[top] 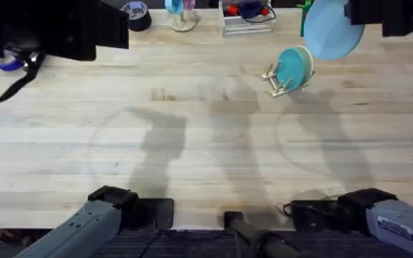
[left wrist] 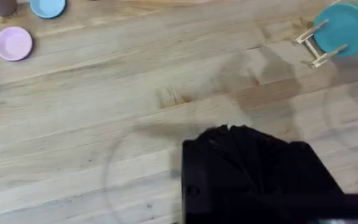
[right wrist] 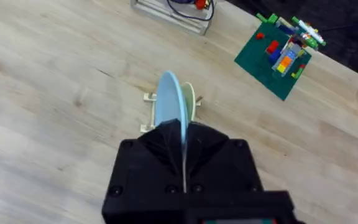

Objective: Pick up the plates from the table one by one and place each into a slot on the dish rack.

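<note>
Overhead, the pale sky blue plate (top: 333, 29) hangs in the air at the far right of the surface (top: 192, 129), above and just behind the small wooden dish rack (top: 279, 80), where the teal plate (top: 295, 67) already stands upright in a slot between the pegs. In the right wrist view the right pincer (right wrist: 184, 144) is clamped on the near rim of that blue plate (right wrist: 169, 106), which is seen edge-on and upright, rising from between the black fingers; beyond it the rack (right wrist: 149, 112) and a sliver of a pale green plate (right wrist: 189, 99) show on either side, so most of the rack is hidden behind the held plate. Whether the blue plate is over a free slot cannot be told. The dark arm carrying it is cut off at the upper right corner of the overhead view. The left pincer (left wrist: 229, 130) shows as a dark blurred block in its own wrist view, and its fingers are shut; it is well apart from the rack (left wrist: 316, 50) and teal plate (left wrist: 345, 28). A pink saucer (left wrist: 13, 43) and a blue saucer (left wrist: 47, 7) lie far off, the latter cut by the frame edge.
</note>
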